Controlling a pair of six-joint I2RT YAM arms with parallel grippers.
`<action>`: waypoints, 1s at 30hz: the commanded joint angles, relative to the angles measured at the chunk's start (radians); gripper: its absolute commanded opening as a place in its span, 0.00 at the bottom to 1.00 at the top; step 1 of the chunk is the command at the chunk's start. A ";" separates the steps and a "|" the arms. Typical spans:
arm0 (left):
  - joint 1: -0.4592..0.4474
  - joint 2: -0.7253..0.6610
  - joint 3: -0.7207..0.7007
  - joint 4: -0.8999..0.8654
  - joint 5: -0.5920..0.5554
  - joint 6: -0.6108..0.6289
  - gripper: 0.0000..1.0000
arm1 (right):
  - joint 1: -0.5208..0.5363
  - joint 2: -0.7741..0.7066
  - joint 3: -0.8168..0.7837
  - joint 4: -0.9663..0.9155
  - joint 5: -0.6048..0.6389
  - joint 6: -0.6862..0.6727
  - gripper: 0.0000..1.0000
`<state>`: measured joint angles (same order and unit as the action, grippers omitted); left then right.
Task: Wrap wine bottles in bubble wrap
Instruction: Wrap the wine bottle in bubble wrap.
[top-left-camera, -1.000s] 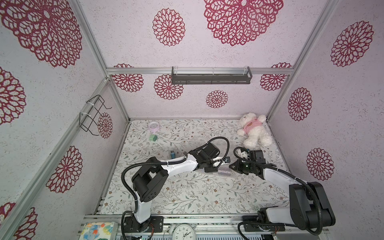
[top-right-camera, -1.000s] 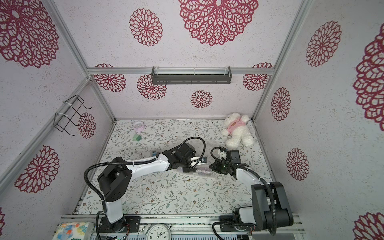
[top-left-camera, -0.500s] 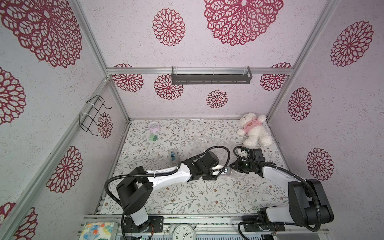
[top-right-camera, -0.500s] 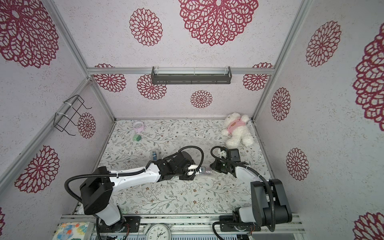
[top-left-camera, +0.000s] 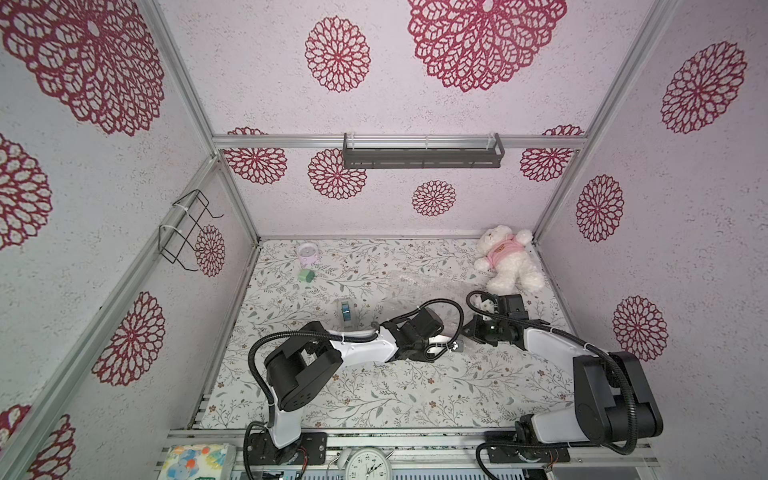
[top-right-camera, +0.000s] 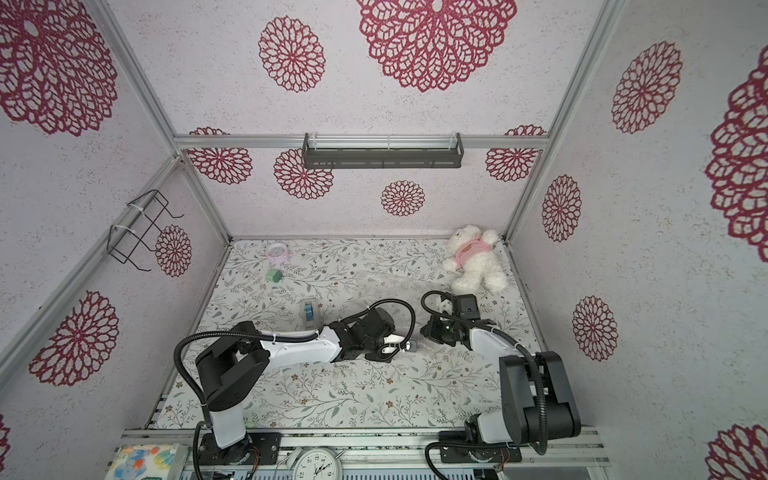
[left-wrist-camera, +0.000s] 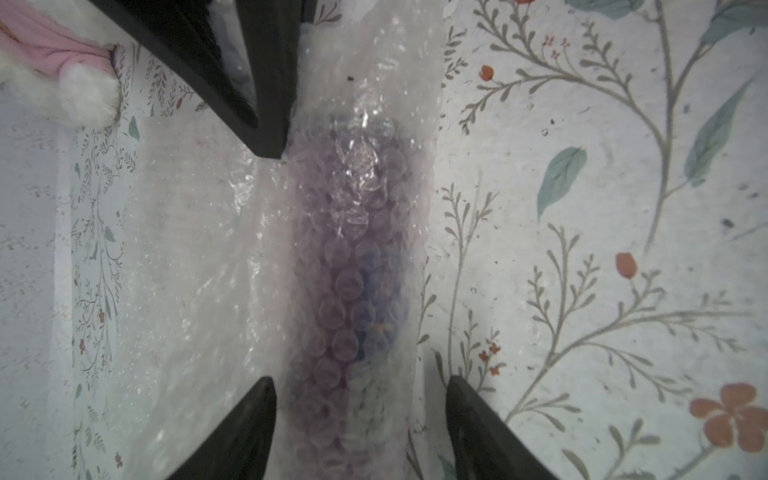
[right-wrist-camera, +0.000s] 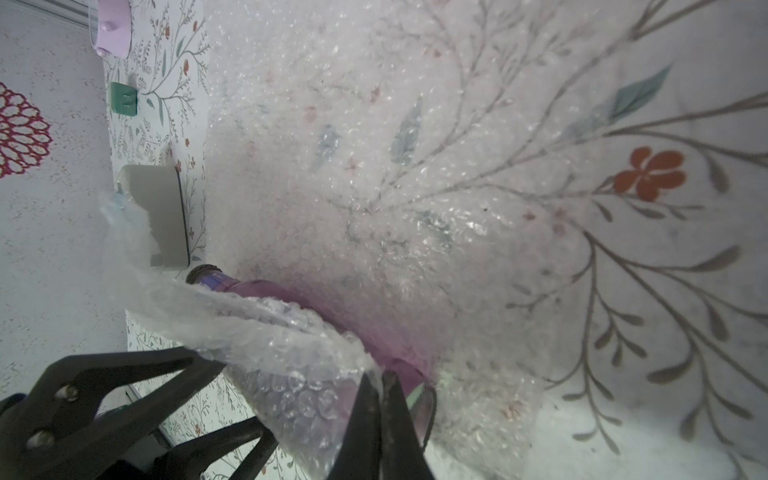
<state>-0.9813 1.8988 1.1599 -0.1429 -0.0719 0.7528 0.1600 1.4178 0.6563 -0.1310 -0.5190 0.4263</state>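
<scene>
As right pincer nips bubble wrap, bottle swaddled (partly)

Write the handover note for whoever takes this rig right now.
Left gripper: jaws open, straddling the part-wrapped wine bottle, not clamping it.
Right gripper: shut on an edge of the bubble wrap that is folded over the bottle.
Bottle: lying on the sheet mid-table, body covered, neck and cap poking out.
Bubble wrap: most of it lies flat beyond the bottle, toward the back wall.
Done: first fold over the bottle.
Left: roll the bottle through the rest of the sheet and close the ends. The tape dispenser stands untouched nearby.
</scene>
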 joint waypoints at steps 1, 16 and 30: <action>0.014 0.017 0.012 0.020 0.026 0.035 0.68 | 0.006 0.012 0.022 -0.064 0.016 -0.053 0.00; 0.099 0.155 0.204 -0.340 0.302 -0.026 0.62 | -0.001 -0.009 0.137 -0.195 0.130 -0.134 0.47; 0.175 0.257 0.426 -0.774 0.552 -0.186 0.50 | 0.052 -0.725 -0.024 -0.164 0.337 -0.427 0.69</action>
<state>-0.8249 2.1014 1.5402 -0.7113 0.3664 0.6136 0.1795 0.7712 0.6636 -0.3096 -0.2169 0.1566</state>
